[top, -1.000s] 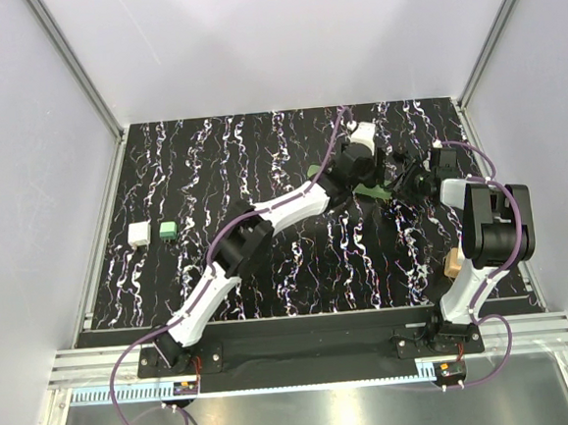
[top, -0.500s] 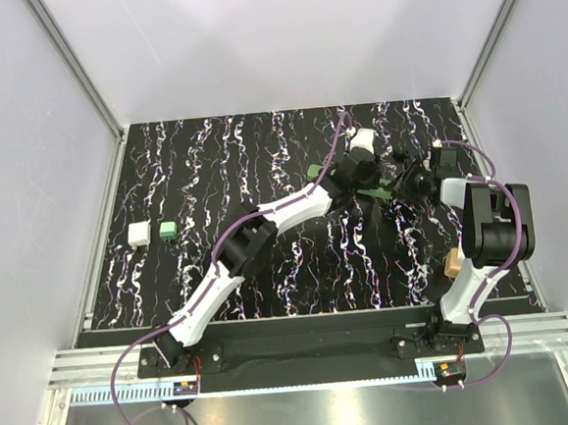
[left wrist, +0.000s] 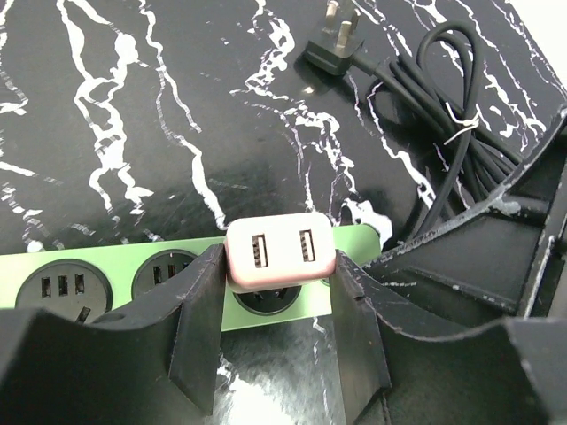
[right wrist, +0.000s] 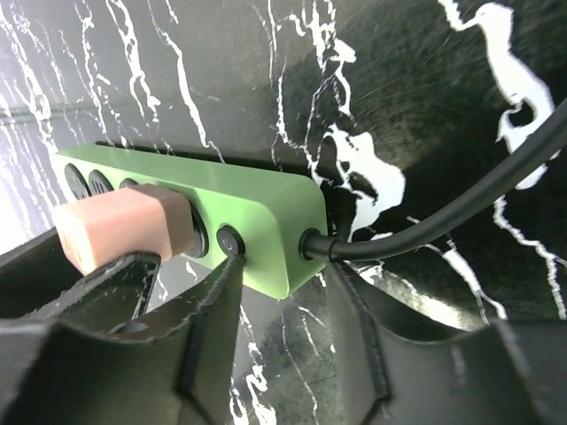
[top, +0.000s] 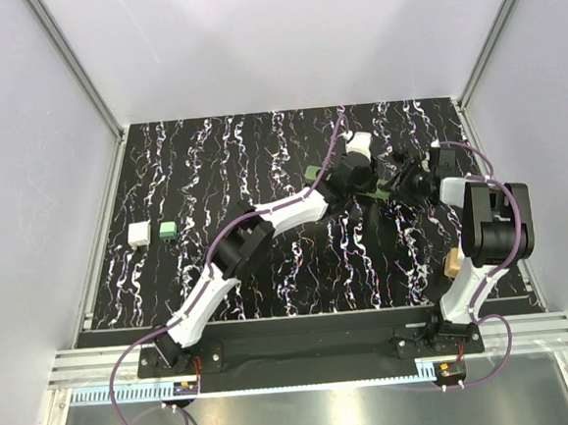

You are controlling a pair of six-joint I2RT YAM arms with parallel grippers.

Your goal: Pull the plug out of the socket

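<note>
The socket, a long green power strip (left wrist: 106, 266), lies a little right of the middle of the table (top: 312, 174). A white, pinkish USB plug (left wrist: 280, 252) sits in its end hole. My left gripper (left wrist: 280, 267) is shut on the plug, one finger against each side. In the right wrist view the plug (right wrist: 120, 226) sticks up from the strip (right wrist: 266, 221). My right gripper (right wrist: 282, 274) is open at the strip's cord end, one finger (right wrist: 213, 301) by the power button, the other by the black cord (right wrist: 443, 221). From above, both grippers (top: 355, 179) (top: 405, 181) meet over the strip and hide the plug.
The strip's black cord lies coiled (left wrist: 443, 97) beyond it, ending in a three-pin plug (left wrist: 337, 40). A white block (top: 140, 233) and a small green block (top: 168, 229) lie at the table's left. Walls enclose the table on three sides.
My left gripper has shifted slightly over the strip's right end and settled round the plug. The right gripper has stayed at the cord end.
</note>
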